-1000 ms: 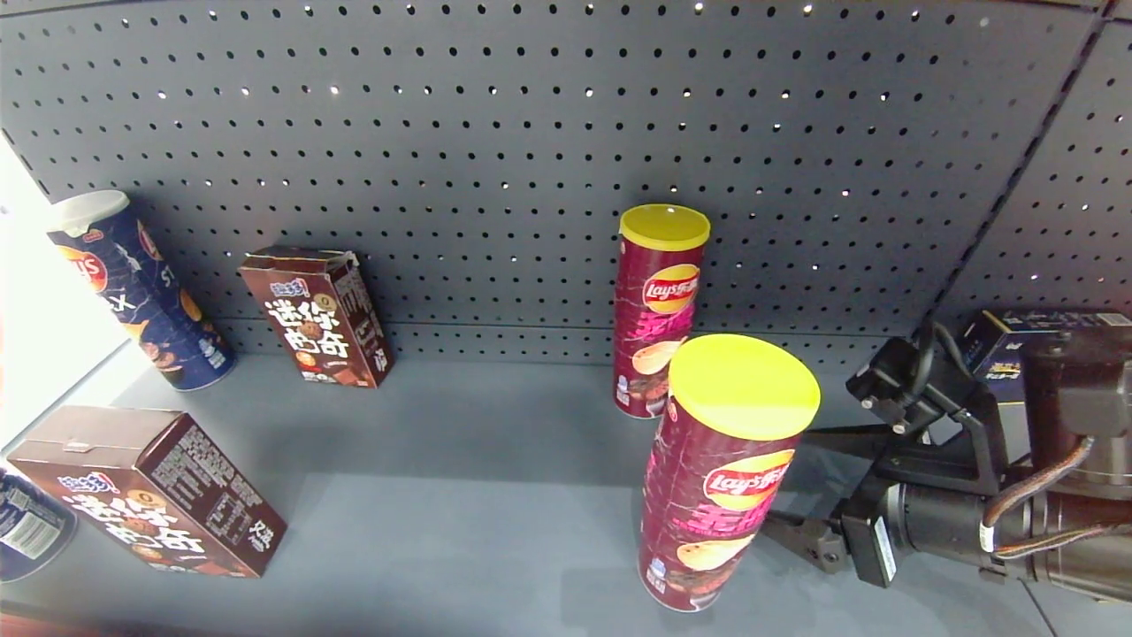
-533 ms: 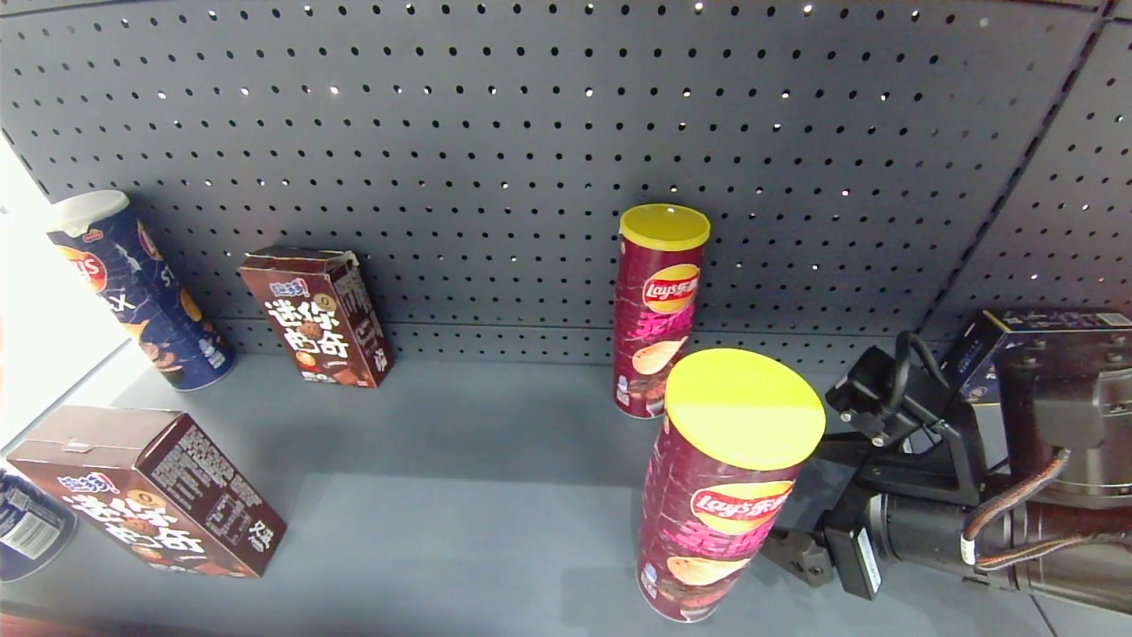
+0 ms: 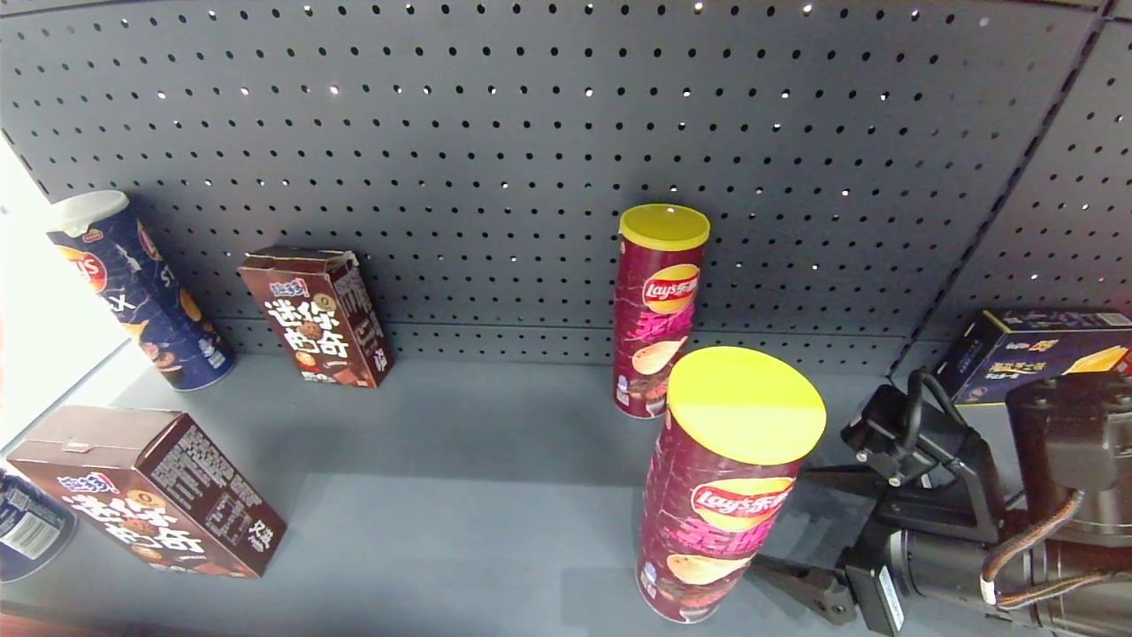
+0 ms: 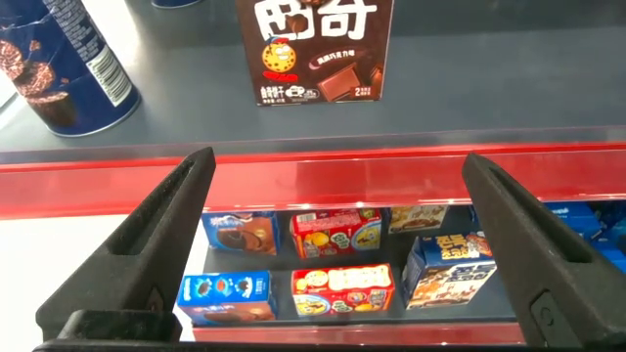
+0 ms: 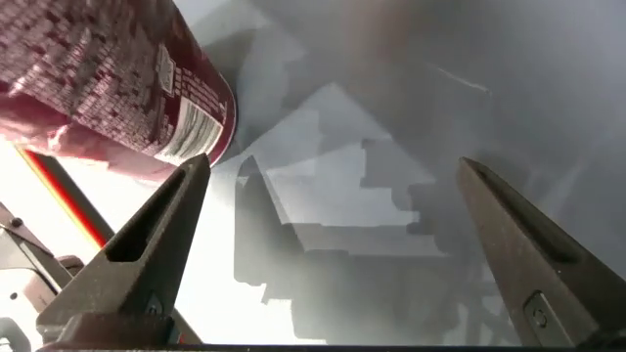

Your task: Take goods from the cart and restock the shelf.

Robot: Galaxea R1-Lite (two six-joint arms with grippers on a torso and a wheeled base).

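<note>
A: Right gripper [image 3: 796, 522] first. Its jaws are spread wide, with nothing between them.

B: And the front chips can [image 3: 721, 495]?

A: Upright on the shelf [image 3: 460, 495], yellow lid up, just beside the gripper's fingertips and outside the gap. The right wrist view has its base edge just past one fingertip, with bare shelf between the jaws.

B: So I'd call this placement done?

A: That's my read. The can stands on its own, with no finger seen touching it. What's left, as I judge it, is drawing the arm clear and fetching more from the cart.

B: Left gripper [image 4: 337, 161]?

A: Open too, and empty. It hangs low, in front of the shelf's red lip [image 4: 313, 181], with a lower tier of boxed goods [image 4: 333, 264] behind it.

B: Farther back from the right gripper?

A: A rear chips can [image 3: 659, 310], the same kind, stands right behind the front one, near the pegboard wall [image 3: 531, 133]. A blue box [image 3: 1035, 354] lies behind the arm, in the next bay.

B: And the far side?

A: Well apart from the tool are two brown cookie boxes [image 3: 318, 314] and a blue chips can [image 3: 133, 287]. There's plenty of bare shelf between them and the new can, so restocking looks far from finished.
</note>
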